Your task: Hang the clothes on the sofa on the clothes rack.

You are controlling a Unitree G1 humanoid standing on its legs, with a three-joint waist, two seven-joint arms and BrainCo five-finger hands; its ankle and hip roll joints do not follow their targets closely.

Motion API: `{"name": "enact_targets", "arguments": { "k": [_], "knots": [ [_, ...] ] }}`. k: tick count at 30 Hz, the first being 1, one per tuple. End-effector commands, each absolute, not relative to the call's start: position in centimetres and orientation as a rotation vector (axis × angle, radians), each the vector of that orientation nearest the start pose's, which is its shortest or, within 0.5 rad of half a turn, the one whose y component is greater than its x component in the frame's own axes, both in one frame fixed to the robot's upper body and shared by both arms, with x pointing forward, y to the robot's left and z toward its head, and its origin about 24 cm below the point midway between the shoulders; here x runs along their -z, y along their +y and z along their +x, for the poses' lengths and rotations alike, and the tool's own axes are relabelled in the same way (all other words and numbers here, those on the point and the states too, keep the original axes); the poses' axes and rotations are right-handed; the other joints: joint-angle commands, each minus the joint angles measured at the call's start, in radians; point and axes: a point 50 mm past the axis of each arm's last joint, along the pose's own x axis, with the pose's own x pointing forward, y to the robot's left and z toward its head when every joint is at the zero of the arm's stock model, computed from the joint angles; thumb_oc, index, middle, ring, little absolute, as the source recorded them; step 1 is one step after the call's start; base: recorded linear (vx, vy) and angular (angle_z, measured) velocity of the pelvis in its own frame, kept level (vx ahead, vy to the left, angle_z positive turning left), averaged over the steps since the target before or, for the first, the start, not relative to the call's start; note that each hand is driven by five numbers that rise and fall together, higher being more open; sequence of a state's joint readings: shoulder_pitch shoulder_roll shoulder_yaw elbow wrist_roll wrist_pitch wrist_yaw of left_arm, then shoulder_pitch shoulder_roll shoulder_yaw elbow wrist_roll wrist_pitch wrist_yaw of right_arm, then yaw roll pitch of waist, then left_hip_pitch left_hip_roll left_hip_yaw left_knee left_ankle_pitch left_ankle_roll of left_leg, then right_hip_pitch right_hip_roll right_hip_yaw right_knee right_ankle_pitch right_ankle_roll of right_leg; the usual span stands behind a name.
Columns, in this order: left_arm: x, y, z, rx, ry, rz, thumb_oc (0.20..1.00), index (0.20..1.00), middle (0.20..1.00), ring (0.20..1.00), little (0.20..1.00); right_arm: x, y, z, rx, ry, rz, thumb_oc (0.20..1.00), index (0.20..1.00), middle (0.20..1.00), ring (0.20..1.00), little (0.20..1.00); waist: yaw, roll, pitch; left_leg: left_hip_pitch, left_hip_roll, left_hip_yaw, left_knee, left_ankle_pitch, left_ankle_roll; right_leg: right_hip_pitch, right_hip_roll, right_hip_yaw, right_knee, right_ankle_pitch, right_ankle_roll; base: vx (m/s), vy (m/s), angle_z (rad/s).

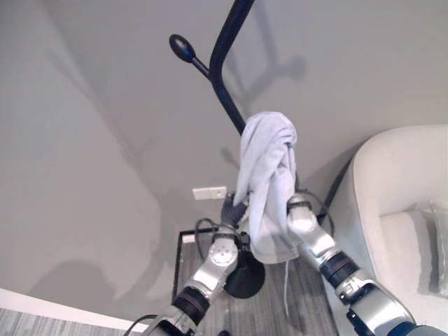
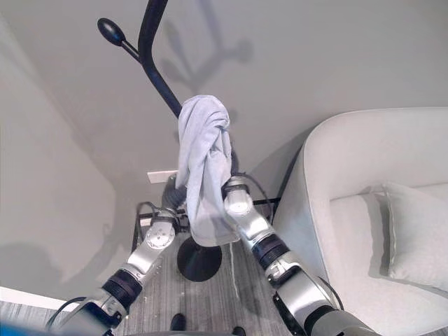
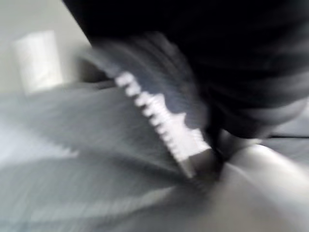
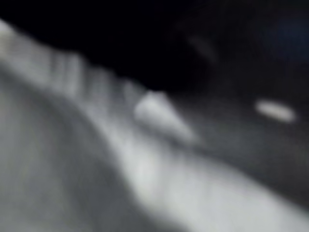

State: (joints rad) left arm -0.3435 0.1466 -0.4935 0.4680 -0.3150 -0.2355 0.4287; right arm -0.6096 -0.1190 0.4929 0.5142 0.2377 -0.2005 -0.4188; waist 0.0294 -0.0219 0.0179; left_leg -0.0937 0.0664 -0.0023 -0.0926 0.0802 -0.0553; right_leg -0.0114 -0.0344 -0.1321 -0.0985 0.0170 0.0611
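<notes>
- You had the pale grey-blue cloth garment (image 1: 266, 168) draped on the black metal clothes rack (image 1: 222, 63).
- Your left hand (image 1: 231, 208) and right hand (image 2: 234, 187) sat against the garment; whether either gripped it, I could not tell.

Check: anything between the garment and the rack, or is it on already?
Nothing visible in the way. The light garment already drapes over a black arm of the rack, hanging down beside its pole. Both hands, left and right, are up at the cloth's lower part, fingers hidden behind it. The sofa stands off to the right.
</notes>
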Motion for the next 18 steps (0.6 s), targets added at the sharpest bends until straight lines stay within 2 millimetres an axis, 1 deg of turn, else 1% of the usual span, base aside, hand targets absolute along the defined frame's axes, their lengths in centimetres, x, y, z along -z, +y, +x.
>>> {"name": "enact_targets", "arguments": {
  "k": [1,6,9,10,11,13,15,16,18],
  "knots": [
    [-2.5,10.7,30.4,-0.024,0.024,-0.007,1.0,1.0,1.0,1.0,1.0,-10.7,-4.8,33.9,-0.157,-0.235,-0.071,1.0,1.0,1.0,1.0,1.0,0.014,-0.075,0.044,0.083,-0.015,0.051,0.005,-0.09,-0.001,0.076,-0.058,0.031,0.011,-0.017,0.043,0.0,0.0,0.0],
    [-3.2,12.0,30.7,-0.081,0.002,-0.004,1.0,1.0,1.0,1.0,1.0,-11.1,-6.3,34.6,-0.107,-0.245,-0.1,1.0,1.0,1.0,1.0,1.0,0.022,-0.075,0.036,0.089,-0.016,0.052,0.005,-0.092,0.0,0.083,-0.06,0.033,0.011,-0.019,0.044,0.0,0.002,0.01],
    [-3.0,13.1,30.6,-0.128,0.014,-0.013,1.0,1.0,1.0,1.0,1.0,-11.2,-7.5,34.8,-0.072,-0.25,-0.141,1.0,1.0,1.0,1.0,1.0,0.024,-0.074,0.028,0.097,-0.016,0.055,0.005,-0.096,0.001,0.089,-0.061,0.037,0.011,-0.022,0.044,0.0,0.0,0.0],
    [-3.0,13.9,30.5,-0.157,0.016,-0.02,1.0,1.0,1.0,1.0,1.0,-11.2,-8.2,34.8,-0.048,-0.256,-0.175,1.0,1.0,1.0,1.0,1.0,0.025,-0.072,0.024,0.102,-0.017,0.057,0.005,-0.099,0.002,0.092,-0.061,0.037,0.011,-0.022,0.044,0.0,0.0,0.0],
    [-3.0,13.9,30.4,-0.157,0.016,-0.02,1.0,1.0,1.0,1.0,1.0,-11.2,-8.2,34.8,-0.048,-0.255,-0.176,1.0,1.0,1.0,1.0,1.0,0.025,-0.072,0.024,0.102,-0.017,0.057,0.005,-0.099,0.002,0.092,-0.061,0.037,0.011,-0.022,0.044,0.0,0.0,0.0],
    [-2.8,15.0,30.3,-0.197,0.023,-0.008,1.0,1.0,1.0,1.0,1.0,-11.5,-9.1,34.9,-0.025,-0.27,-0.221,1.0,1.0,1.0,1.0,1.0,0.025,-0.07,0.02,0.108,-0.017,0.059,0.005,-0.102,0.004,0.095,-0.062,0.038,0.011,-0.023,0.045,0.0,0.0,0.0],
    [-2.7,15.3,30.2,-0.208,0.024,-0.002,1.0,1.0,1.0,1.0,1.0,-11.5,-9.4,34.9,-0.018,-0.275,-0.236,1.0,1.0,1.0,1.0,1.0,0.024,-0.069,0.019,0.11,-0.017,0.061,0.005,-0.103,0.004,0.097,-0.062,0.039,0.011,-0.023,0.045,0.0,0.0,0.0],
    [-2.6,16.5,29.9,-0.246,0.021,0.045,1.0,1.0,1.0,1.0,1.0,-11.9,-10.5,34.7,0.006,-0.306,-0.287,1.0,1.0,1.0,1.0,1.0,0.022,-0.068,0.015,0.117,-0.017,0.064,0.005,-0.107,0.005,0.1,-0.063,0.041,0.011,-0.024,0.047,0.01,0.012,-0.04],
    [-2.5,18.0,29.4,-0.297,0.013,0.075,1.0,1.0,1.0,1.0,1.0,-12.3,-11.5,34.5,0.025,-0.338,-0.333,1.0,1.0,1.0,1.0,1.0,0.019,-0.067,0.012,0.12,-0.016,0.068,0.005,-0.11,0.005,0.101,-0.063,0.044,0.011,-0.025,0.048,0.01,0.016,-0.07]
  ]
}}
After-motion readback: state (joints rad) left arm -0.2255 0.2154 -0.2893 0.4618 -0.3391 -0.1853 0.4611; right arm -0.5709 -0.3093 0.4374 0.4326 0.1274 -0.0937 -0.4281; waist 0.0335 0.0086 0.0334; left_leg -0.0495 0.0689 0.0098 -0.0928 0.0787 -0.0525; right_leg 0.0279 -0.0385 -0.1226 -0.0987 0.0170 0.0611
